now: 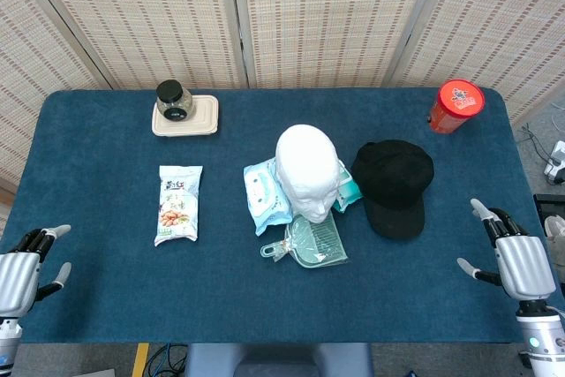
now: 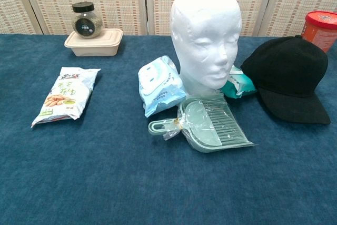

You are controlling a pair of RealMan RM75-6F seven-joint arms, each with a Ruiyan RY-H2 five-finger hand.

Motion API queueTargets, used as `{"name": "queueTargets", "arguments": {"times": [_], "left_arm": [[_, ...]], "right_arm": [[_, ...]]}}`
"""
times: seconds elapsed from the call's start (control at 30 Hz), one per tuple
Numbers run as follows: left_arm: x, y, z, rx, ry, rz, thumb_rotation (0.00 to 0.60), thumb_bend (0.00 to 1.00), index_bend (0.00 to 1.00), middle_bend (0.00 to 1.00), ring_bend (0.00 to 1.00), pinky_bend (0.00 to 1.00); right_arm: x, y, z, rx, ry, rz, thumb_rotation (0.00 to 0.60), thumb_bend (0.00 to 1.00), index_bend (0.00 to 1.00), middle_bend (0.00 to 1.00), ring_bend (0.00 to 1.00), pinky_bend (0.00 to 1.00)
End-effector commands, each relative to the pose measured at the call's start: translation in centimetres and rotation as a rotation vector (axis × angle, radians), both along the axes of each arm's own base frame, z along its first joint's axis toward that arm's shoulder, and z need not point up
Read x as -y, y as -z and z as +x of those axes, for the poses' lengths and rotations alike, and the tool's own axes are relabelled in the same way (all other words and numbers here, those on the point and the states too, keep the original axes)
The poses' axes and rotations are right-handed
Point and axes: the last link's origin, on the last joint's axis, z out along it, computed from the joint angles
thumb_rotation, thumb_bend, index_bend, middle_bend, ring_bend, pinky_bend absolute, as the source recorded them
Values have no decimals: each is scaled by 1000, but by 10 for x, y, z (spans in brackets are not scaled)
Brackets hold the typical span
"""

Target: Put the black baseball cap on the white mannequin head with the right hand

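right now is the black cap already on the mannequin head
No, the black baseball cap lies on the blue table beside the bare white mannequin head.

Matt black cloth cap (image 2: pixel 288 72); smooth matt white mannequin head (image 2: pixel 206 35), foam-like; napped blue cloth table cover (image 2: pixel 105 172); glossy clear wrap on green plastic dustpan (image 2: pixel 210 127).

The cap (image 1: pixel 394 185) lies just right of the mannequin head (image 1: pixel 307 171), perhaps touching the packet (image 1: pixel 347 190) between them.
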Motion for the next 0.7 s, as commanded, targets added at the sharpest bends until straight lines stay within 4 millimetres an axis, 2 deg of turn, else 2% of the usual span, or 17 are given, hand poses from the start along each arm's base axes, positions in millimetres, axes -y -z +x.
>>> {"name": "queueTargets", "arguments": {"times": [0.03,0.17,0.27,0.37,0.4,0.53,0.6,0.7], "left_arm": [[0,-1,0,7,4,4,600,329,243,289,233,509],[0,-2,-2,2,-4,5,600,329,246,289,236,509],[1,-3,-1,4,-6,12,600,329,246,289,237,509],[1,-3,-3,0,-10,11,600,328,246,289,238,509],[1,-2,-3,2,-12,6,600,328,247,289,239,509],[1,2,-4,7,-13,-15,600,328,250,290,240,509],[1,2,-5,9,-16,-17,600,329,250,291,240,509],[1,2,-5,10,-21,-14,600,328,251,291,240,509]], "right_arm": [[0,0,0,0,2,-1,600,0,103,270,193,421],[2,2,-1,-3,7,10,600,0,102,274,196,421],[4,4,-2,-6,12,19,600,0,125,316,233,421],[5,4,-3,-6,13,13,600,0,239,421,331,441],[5,4,-2,-5,12,11,600,0,317,487,393,467],[7,3,1,-18,-5,-4,600,0,525,677,568,597],[10,4,2,-33,-18,-11,600,0,592,749,630,637],[17,6,-2,-104,-27,15,600,0,641,821,689,662]]}}
